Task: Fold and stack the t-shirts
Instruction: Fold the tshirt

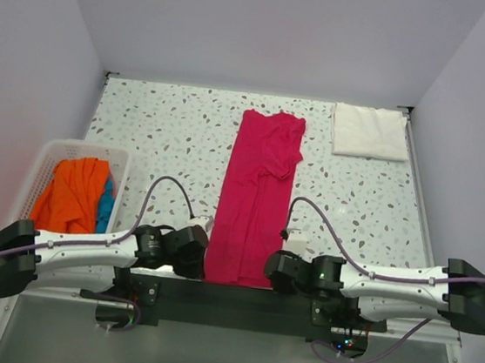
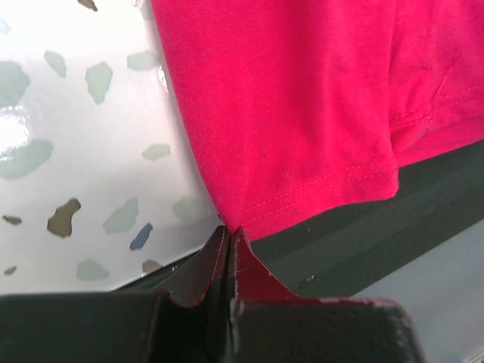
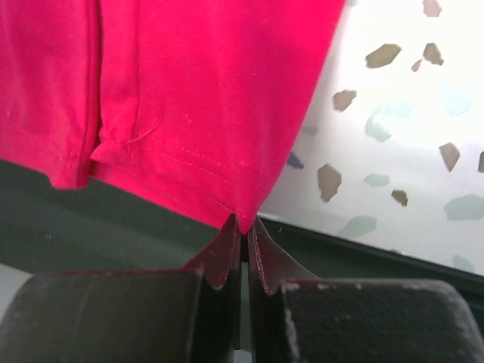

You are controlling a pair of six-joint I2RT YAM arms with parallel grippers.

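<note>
A magenta-pink t-shirt [image 1: 253, 200] lies in a long narrow strip down the middle of the speckled table, its hem at the near edge. My left gripper [image 1: 201, 263] is shut on the hem's near-left corner [image 2: 240, 221]. My right gripper [image 1: 273, 271] is shut on the near-right corner [image 3: 240, 214]. In each wrist view the jaws [image 2: 229, 231] [image 3: 246, 222] pinch just the tip of the cloth. A white t-shirt [image 1: 369, 131] folded to a rectangle sits at the back right. Orange [image 1: 70, 195] and blue [image 1: 106, 210] t-shirts lie crumpled in the basket.
A white slotted plastic basket [image 1: 50, 157] stands at the table's left edge, beside the left arm. A dark strip [image 2: 393, 219] runs along the table's near edge under the pink hem. Pale walls close in the back and both sides.
</note>
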